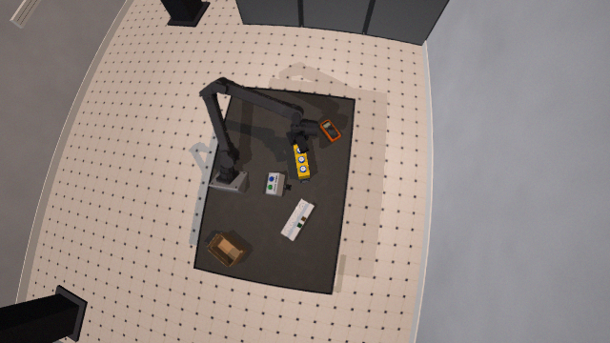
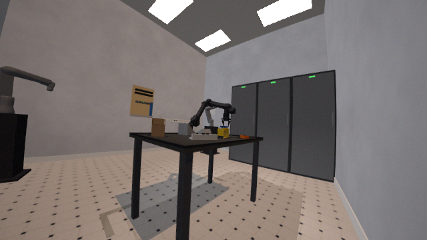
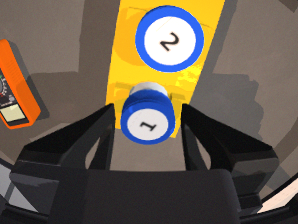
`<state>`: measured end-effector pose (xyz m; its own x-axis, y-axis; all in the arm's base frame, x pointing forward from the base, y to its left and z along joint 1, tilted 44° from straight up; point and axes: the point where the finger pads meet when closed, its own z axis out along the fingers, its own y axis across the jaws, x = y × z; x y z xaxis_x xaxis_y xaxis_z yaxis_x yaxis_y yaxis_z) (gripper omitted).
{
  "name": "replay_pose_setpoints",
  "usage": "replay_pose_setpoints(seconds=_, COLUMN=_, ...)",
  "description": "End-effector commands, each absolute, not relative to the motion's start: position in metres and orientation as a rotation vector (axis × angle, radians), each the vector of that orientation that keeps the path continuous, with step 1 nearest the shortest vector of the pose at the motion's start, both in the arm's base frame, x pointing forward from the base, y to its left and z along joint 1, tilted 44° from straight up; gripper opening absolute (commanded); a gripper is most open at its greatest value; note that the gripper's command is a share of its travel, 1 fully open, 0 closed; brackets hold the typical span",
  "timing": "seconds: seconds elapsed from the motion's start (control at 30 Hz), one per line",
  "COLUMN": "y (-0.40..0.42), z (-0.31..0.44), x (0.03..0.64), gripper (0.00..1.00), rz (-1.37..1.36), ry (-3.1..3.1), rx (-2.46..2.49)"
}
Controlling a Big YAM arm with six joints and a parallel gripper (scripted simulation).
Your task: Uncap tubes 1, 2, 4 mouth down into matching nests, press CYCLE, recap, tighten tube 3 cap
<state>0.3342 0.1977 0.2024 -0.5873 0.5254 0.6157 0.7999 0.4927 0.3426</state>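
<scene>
The yellow decapping station [image 1: 304, 176] [image 2: 223, 133] [image 3: 117, 70] stands under my gripper [image 3: 148, 110]. My gripper is open, its fingertips on either side of the blue-rimmed cap 1 [image 3: 147, 124], with gaps beside it. Cap 1 is on tube 1, whose white neck shows behind it. Cap 2 [image 3: 169, 39] sits on its tube. In the top view, cap 3 [image 1: 301, 159] and cap 4 [image 1: 303, 169] are also on; the gripper hides cap 1. The white cap tray [image 1: 289, 232] [image 2: 204, 137] shows no blue cap; both lamps look dark. The key housing [image 1: 276, 191] has blue CYCLE [image 1: 271, 179] and green READY [image 1: 270, 187].
An orange meter [image 1: 330, 131] [image 2: 244, 137] [image 3: 30, 102] lies beyond the station's tube 1 end. The key housing stands between the arm's base and the station. An open brown box [image 1: 228, 250] [image 2: 158, 127] stands near the table's corner.
</scene>
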Motion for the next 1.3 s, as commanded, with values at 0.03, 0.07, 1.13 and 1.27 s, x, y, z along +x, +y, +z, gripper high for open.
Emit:
replay_pose_setpoints(seconds=0.03, y=0.203, z=0.209, x=0.344, gripper=0.49, rz=-0.753, ry=-2.090, rx=-1.403)
replay_pose_setpoints(seconds=0.07, y=0.203, z=0.209, x=0.344, gripper=0.49, rz=-0.755, ry=-2.091, rx=-1.403)
replay_pose_setpoints(seconds=1.13, y=0.195, z=0.213, x=0.342, gripper=0.00, rz=-0.685, ry=-1.931, rx=-1.566)
replay_pose_setpoints(seconds=1.27, y=0.195, z=0.213, x=0.342, gripper=0.00, rz=-0.685, ry=-1.931, rx=-1.566)
